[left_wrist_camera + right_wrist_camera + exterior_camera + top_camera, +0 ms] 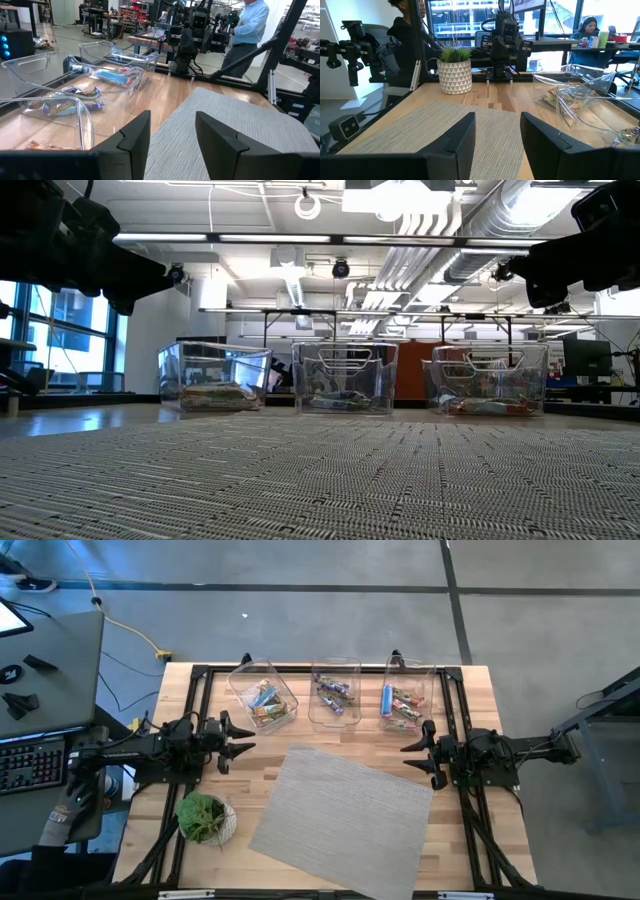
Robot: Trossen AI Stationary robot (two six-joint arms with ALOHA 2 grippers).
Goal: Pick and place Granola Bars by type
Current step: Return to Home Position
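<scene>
The granola bars lie inside three clear bins along the table's far edge: green and yellow ones in the left bin (265, 698), purple ones in the middle bin (334, 692), red ones and a blue one in the right bin (402, 705). My left gripper (247, 738) hovers open over the table's left side, near the left bin. My right gripper (408, 758) hovers open over the right side, below the right bin. Each wrist view shows its own two fingers (135, 137) (462, 135) apart with nothing between them.
A grey woven mat (343, 815) lies in the middle of the table, turned askew. A small potted plant (205, 818) stands at the near left. People show in the room beyond the table (250, 25) (407, 25).
</scene>
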